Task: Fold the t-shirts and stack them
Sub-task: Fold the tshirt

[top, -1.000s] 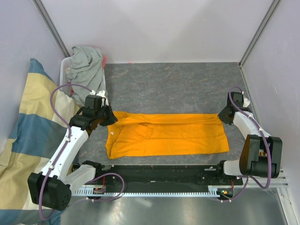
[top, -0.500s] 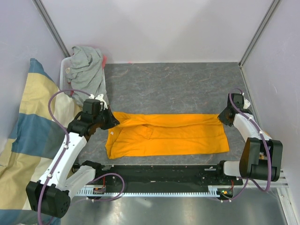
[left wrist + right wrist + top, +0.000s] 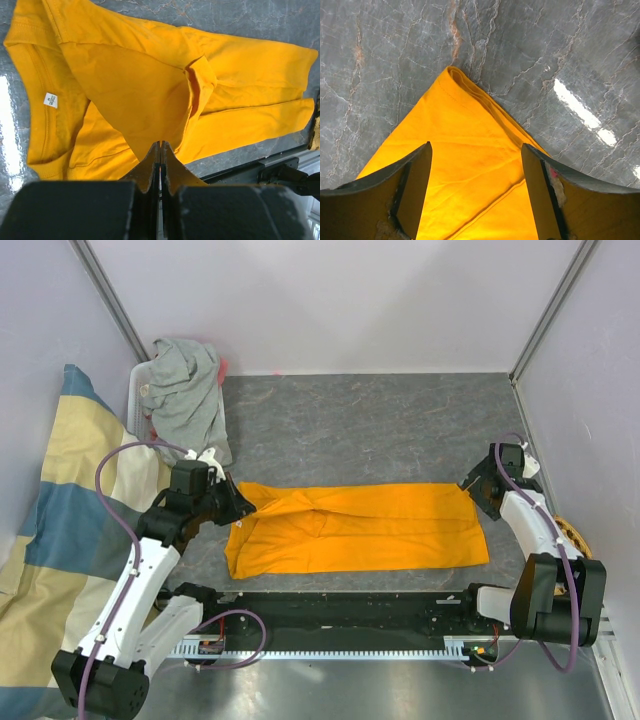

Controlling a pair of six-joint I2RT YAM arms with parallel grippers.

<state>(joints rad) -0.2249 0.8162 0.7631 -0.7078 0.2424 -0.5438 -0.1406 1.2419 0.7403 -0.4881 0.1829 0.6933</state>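
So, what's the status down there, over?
Left gripper shut on orange t-shirt, folded over lengthwise. Right gripper open over its corner. Grey t-shirt heaped in bin, out of the way.

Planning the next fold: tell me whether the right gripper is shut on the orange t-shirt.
No, the right gripper stands wide open, the orange t-shirt corner lying flat between its fingers.
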